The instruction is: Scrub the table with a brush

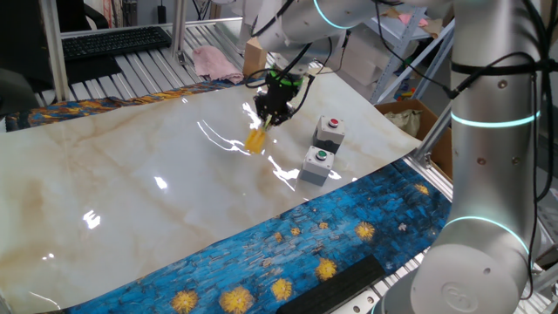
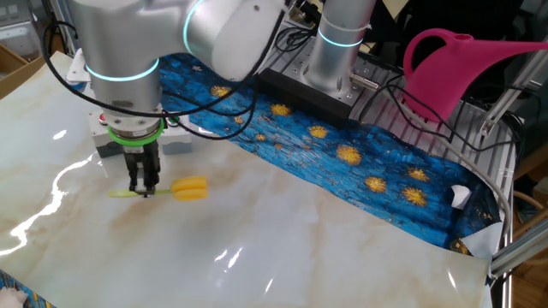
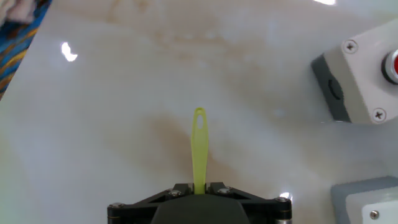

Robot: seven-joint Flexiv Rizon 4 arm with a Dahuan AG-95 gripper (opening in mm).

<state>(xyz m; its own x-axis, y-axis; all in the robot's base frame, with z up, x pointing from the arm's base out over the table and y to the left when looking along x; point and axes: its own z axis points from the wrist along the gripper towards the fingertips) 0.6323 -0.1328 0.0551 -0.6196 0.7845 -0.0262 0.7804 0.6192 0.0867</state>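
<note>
I have the brush (image 2: 175, 189) pinched by its thin stick handle, roughly midway along, so the yellow head hangs free to one side and the looped tail end sticks out the other. That grip makes sense to me: the handle is the only slim part the narrow jaws can close on, and holding it there leaves the bristles clear to meet the surface. The gripper (image 2: 143, 190) is pressed nearly together on the handle, pointing straight down.

The brush lies close to level, its long axis running parallel to the tabletop (image 2: 300, 248). In the other fixed view the head points toward the blue cloth (image 2: 360, 162) and the tail points away from it; in the hand view only the tail (image 3: 199, 146) shows, reaching up the frame from between the jaws. I judge the brush is either above the marble or grazing it, but I cannot tell which.

Two grey button boxes (image 1: 323, 150) sit near, beside the working patch, apart from the brush.
</note>
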